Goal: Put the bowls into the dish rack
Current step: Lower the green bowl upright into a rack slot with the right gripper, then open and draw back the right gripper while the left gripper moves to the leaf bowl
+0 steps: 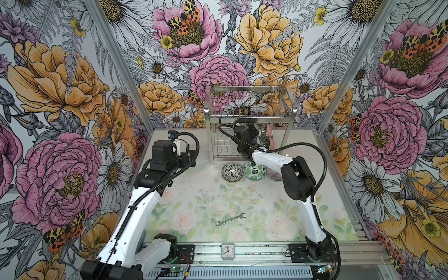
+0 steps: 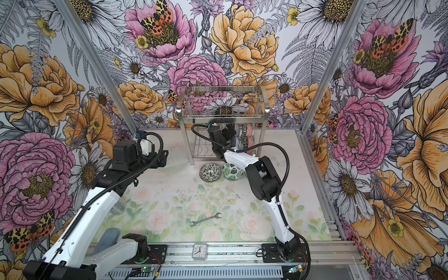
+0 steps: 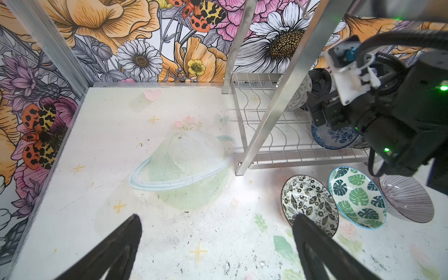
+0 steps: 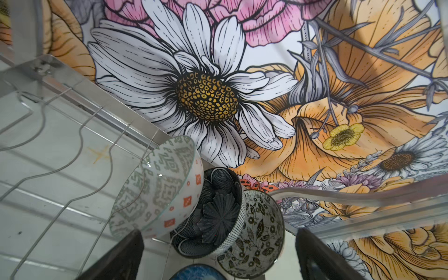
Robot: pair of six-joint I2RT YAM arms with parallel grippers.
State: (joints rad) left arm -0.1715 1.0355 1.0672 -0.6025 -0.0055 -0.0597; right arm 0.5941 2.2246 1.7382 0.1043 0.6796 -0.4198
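The dish rack stands at the back of the table. My right gripper reaches in under its upper tier and is open. On the lower shelf stand a white-and-grey patterned bowl, a dark petal bowl and a black-and-white floral bowl. A blue bowl's rim shows low between the spread fingers. On the table before the rack sit another black-and-white floral bowl, a green leaf bowl and a grey-striped bowl. My left gripper hangs open over bare table, left of these.
A wrench lies mid-table towards the front. A small clock sits on the front rail. Flowered walls with metal corner posts close in the left, back and right sides.
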